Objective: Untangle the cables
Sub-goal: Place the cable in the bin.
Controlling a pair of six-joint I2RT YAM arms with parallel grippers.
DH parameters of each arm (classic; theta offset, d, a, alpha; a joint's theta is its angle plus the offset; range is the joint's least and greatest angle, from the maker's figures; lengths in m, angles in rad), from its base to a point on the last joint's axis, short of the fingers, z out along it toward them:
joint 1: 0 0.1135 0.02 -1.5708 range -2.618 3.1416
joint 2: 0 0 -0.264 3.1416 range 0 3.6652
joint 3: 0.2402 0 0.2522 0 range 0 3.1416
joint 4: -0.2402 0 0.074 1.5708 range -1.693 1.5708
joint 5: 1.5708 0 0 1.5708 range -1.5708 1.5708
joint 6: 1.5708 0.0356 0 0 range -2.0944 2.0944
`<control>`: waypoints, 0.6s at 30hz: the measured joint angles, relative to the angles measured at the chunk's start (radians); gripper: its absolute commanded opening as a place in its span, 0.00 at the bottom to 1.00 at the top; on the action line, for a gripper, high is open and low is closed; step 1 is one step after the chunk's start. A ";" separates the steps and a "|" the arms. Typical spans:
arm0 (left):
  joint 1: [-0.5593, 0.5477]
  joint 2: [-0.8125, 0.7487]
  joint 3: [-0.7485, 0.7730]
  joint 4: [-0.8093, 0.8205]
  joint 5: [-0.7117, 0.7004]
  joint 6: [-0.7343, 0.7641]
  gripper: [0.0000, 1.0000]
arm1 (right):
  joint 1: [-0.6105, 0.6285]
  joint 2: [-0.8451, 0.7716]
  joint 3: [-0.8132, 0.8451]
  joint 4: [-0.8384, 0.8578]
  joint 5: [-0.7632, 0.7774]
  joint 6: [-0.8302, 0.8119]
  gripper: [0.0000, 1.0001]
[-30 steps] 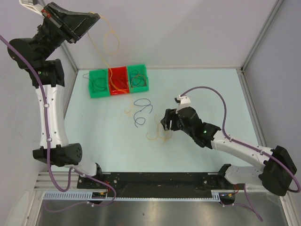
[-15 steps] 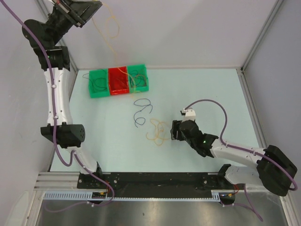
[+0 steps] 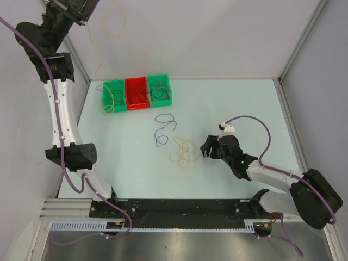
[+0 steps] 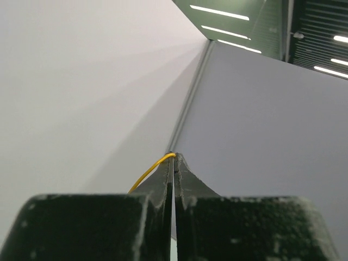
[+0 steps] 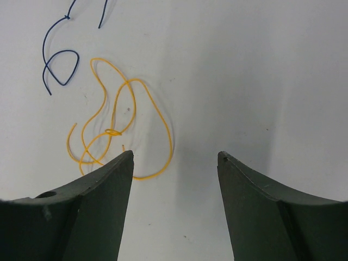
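My left gripper (image 3: 80, 6) is raised high at the top left and shut on a thin yellow cable (image 3: 97, 64). That cable curls in a loop by the back wall and hangs down into the left green bin (image 3: 107, 107). In the left wrist view the jaws are pressed together (image 4: 173, 157) with the yellow cable (image 4: 148, 174) pinched at their tip. My right gripper (image 3: 210, 149) stands open low over the table, just right of a yellow tangle (image 3: 184, 152). From the right wrist, its fingers (image 5: 175, 156) are empty and the yellow tangle (image 5: 111, 132) lies ahead to the left. A dark blue cable (image 3: 163, 129) (image 5: 54, 60) lies further back.
Three bins stand in a row at the back left: green, red (image 3: 136, 103) and green (image 3: 161, 100), each holding thin cables. The white back wall and side walls enclose the pale table (image 3: 244, 109). The arm bases sit on the black rail (image 3: 179, 209) at the near edge.
The left arm rose further up and left, with the yellow cable still loose; its lower end moved from the red bin to the left green bin. The right gripper lowered just right of the yellow tangle.
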 measured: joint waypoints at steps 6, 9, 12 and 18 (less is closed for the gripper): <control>0.062 -0.002 0.000 -0.063 -0.058 0.098 0.00 | -0.069 0.000 -0.030 0.043 -0.096 0.031 0.68; 0.074 -0.005 0.000 -0.098 -0.096 0.159 0.00 | -0.085 0.000 -0.030 0.059 -0.129 0.040 0.68; 0.078 -0.005 0.000 -0.111 -0.128 0.203 0.00 | -0.098 0.000 -0.030 0.072 -0.162 0.047 0.68; 0.084 -0.002 0.014 -0.113 -0.177 0.238 0.00 | -0.116 0.003 -0.030 0.090 -0.206 0.051 0.68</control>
